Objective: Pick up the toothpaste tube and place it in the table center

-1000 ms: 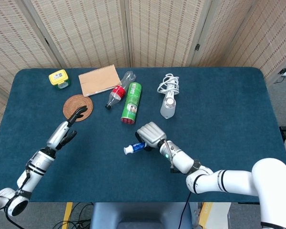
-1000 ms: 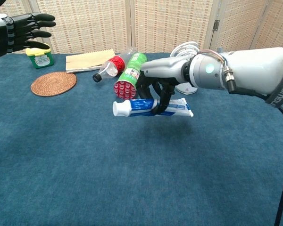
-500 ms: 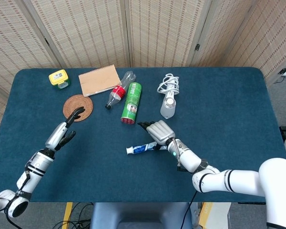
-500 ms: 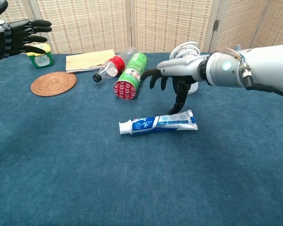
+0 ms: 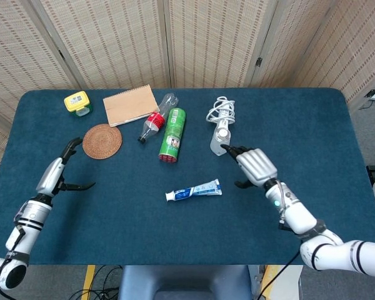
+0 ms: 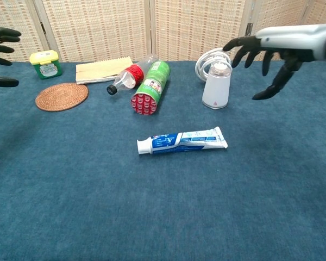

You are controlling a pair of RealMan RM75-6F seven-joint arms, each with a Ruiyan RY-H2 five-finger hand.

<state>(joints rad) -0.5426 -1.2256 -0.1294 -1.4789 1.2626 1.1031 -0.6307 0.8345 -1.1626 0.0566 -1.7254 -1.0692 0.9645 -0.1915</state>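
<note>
Blue felt-like cloth is covering the bench (image 5: 312, 125), and the toothpaste tube (image 5: 193, 190) is lying flat on it near the middle, white cap pointing toward my left side, apart from everything else. I am holding my right hand (image 5: 255, 165) above the cloth to the right of the tube, fingers spread and gripping nothing; my left hand (image 5: 61, 167) is hovering far off by the woven coaster (image 5: 102, 141), also spread and empty. Judging the placement done, I am thinking the careful thing now is to lift clear upward and away, not sweeping low, since the soft flattened tube would slide easily on the nap. Just beyond my fingers the smooth white device with its coiled cord (image 5: 220, 127) is standing, and the hard green can (image 5: 172, 134) would roll if nudged.
</note>
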